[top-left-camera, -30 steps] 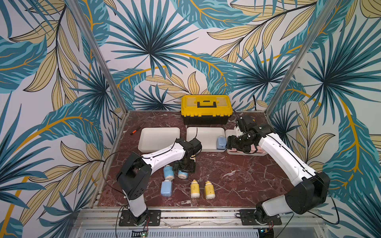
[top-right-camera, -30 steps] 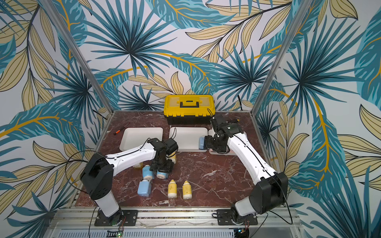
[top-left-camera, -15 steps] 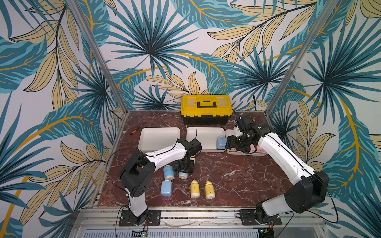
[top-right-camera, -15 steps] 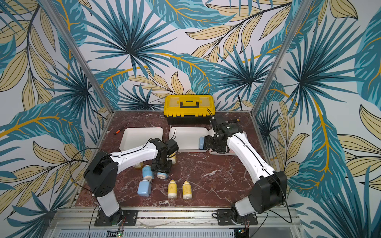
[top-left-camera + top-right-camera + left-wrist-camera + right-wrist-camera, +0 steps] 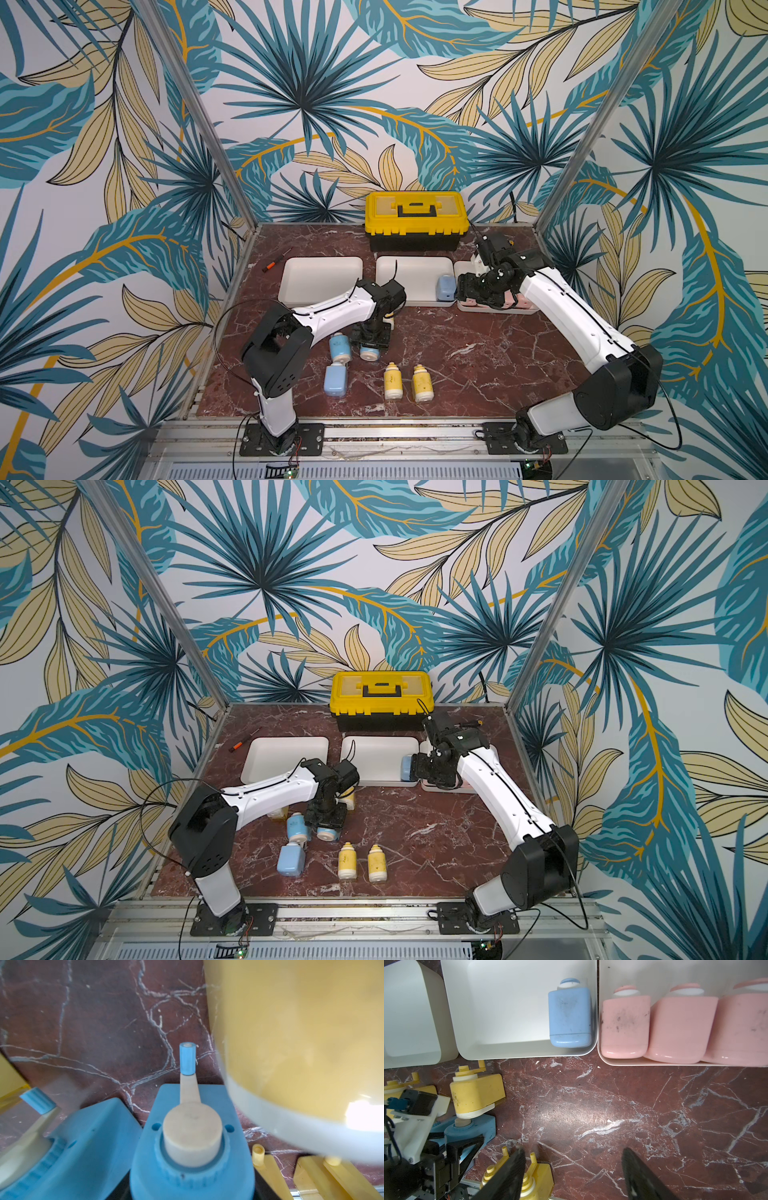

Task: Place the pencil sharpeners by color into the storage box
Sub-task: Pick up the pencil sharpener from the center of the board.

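Left pincer (image 5: 371, 343): clamped on a blue sharpener (image 5: 192, 1147) on the desk (image 5: 478, 353).
Right pincer (image 5: 573, 1149): wide open, empty, near the tray (image 5: 654, 1064) of pink sharpeners (image 5: 625, 1026).

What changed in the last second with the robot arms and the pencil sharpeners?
The left gripper closed onto the light blue pencil sharpener beneath it; that sharpener still lies on the table. The right gripper stayed open and still, and the white trays and remaining sharpeners kept their places.
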Motion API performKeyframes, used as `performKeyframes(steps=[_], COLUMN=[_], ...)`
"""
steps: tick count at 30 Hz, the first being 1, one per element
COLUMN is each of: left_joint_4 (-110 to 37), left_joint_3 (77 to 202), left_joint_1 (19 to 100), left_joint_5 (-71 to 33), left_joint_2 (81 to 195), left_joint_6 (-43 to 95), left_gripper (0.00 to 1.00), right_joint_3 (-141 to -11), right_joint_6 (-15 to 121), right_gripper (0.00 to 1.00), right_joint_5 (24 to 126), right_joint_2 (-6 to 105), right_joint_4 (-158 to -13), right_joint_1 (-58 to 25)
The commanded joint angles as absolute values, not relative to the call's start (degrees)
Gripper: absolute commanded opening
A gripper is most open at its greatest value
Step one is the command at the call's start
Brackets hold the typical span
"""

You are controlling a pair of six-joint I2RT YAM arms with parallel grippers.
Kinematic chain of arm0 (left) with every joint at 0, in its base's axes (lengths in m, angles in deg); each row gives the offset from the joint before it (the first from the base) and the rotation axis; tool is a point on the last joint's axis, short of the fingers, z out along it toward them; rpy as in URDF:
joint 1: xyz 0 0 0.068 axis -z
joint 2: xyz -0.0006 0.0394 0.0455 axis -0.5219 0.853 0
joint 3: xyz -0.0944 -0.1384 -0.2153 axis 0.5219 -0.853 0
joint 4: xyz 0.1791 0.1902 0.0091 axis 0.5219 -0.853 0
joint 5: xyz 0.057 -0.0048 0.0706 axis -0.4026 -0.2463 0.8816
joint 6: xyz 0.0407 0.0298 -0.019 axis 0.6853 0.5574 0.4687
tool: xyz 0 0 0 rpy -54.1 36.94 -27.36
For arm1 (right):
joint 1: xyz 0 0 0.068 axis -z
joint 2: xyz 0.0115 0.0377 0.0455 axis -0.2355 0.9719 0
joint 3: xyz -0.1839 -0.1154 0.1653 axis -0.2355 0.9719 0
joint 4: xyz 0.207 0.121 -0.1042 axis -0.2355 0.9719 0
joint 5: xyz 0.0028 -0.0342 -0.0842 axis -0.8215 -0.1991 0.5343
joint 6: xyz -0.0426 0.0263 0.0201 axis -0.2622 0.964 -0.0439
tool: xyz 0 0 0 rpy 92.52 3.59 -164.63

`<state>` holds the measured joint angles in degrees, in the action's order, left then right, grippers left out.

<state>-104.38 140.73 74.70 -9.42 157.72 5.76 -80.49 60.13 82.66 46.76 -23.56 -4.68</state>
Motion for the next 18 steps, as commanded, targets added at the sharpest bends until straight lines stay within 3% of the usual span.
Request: performKeyframes(steps=[1, 18], left_joint_4=[-104.91, -108.97], left_joint_3=[140.54, 144.30], left_joint_1=[74.62, 74.88], left_joint_5=[-11.06, -12.37], left_joint_2=[155.10, 149.85], left_joint_6=[5.81, 5.47], left_gripper=[0.44, 0.40], right_joint_3=[-79.42, -79.56], right_joint_6=[60.35, 60.45], right_gripper=[0.75, 0.75], right_joint_5=[82.45, 82.19], right_joint_2=[47.21, 47.73], right_joint_4=[-23.89, -24.54], right_joint_1=[-4.51, -4.55])
